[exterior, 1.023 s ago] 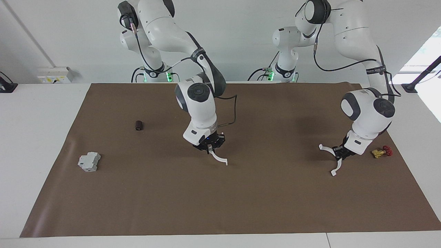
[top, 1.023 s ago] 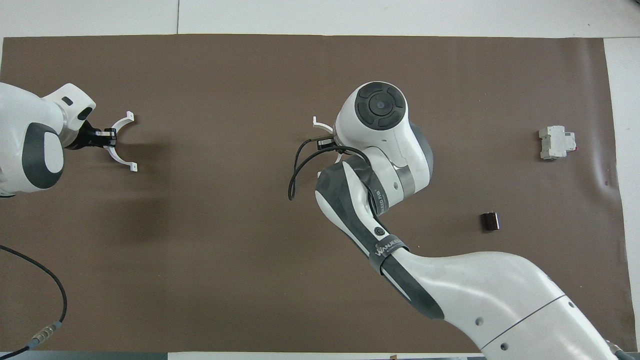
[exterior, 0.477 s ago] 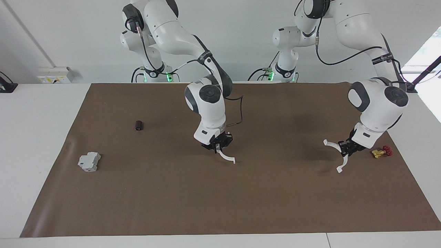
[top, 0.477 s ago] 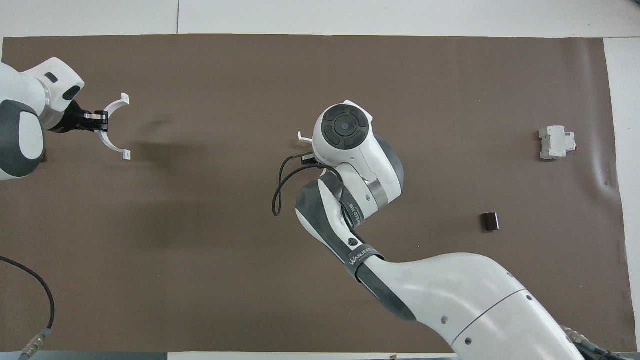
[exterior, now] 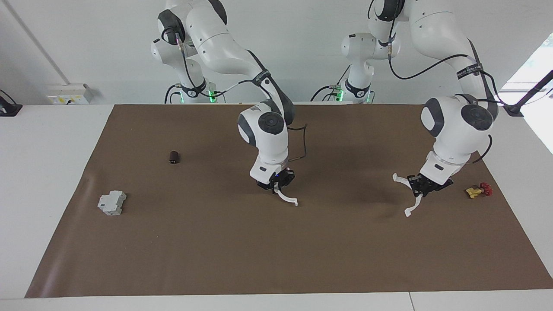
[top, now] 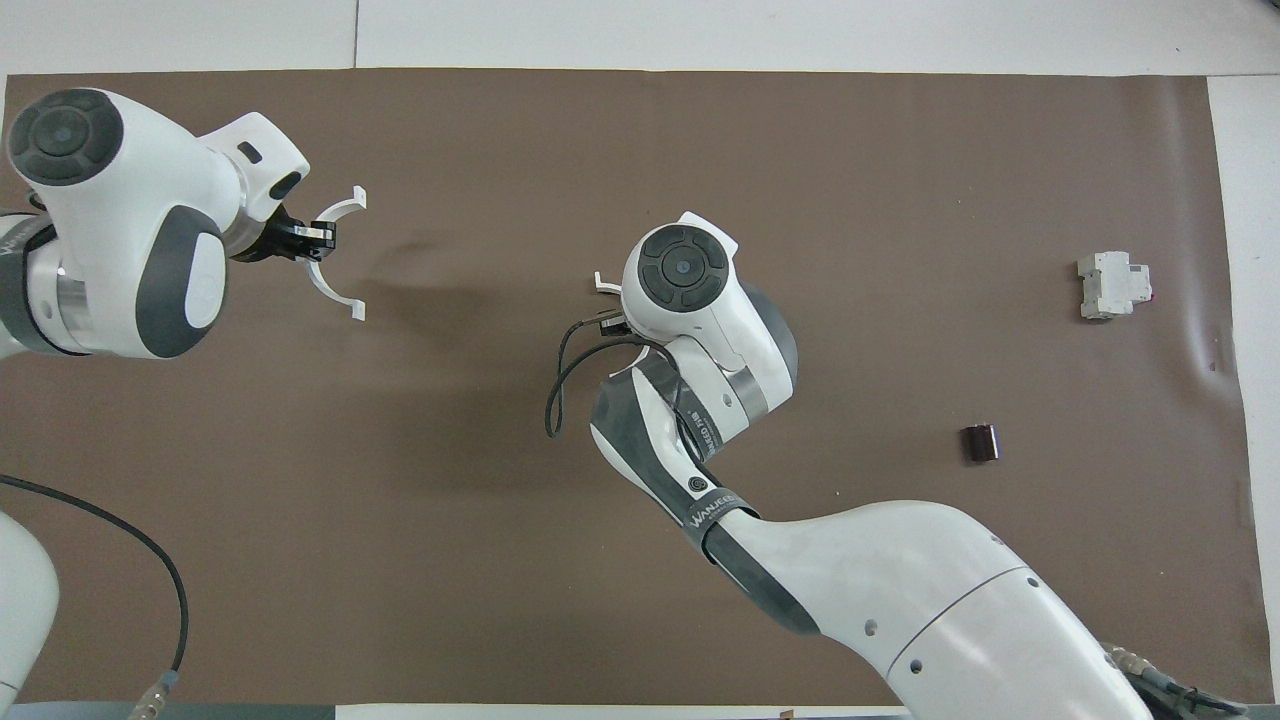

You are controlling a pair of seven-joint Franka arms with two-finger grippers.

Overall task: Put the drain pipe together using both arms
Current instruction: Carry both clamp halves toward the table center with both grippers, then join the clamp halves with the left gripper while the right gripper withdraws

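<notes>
One half is held up, the other set down on the mat, none joined. The left claw is clamped on one thin white plastic half-ring arc, raised over the table near a small yellow-and-red valve. The right claw is letting go of the other white arc on the mat at mid-table. The two arcs are well apart, with bare brown mat between them; mating remains.

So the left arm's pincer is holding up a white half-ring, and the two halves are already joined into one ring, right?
Not joined. The facing view shows the right pincer letting go of one half-ring on the middle of the mat, and the left pincer holding the other half-ring well apart, near the yellow-and-red valve.
</notes>
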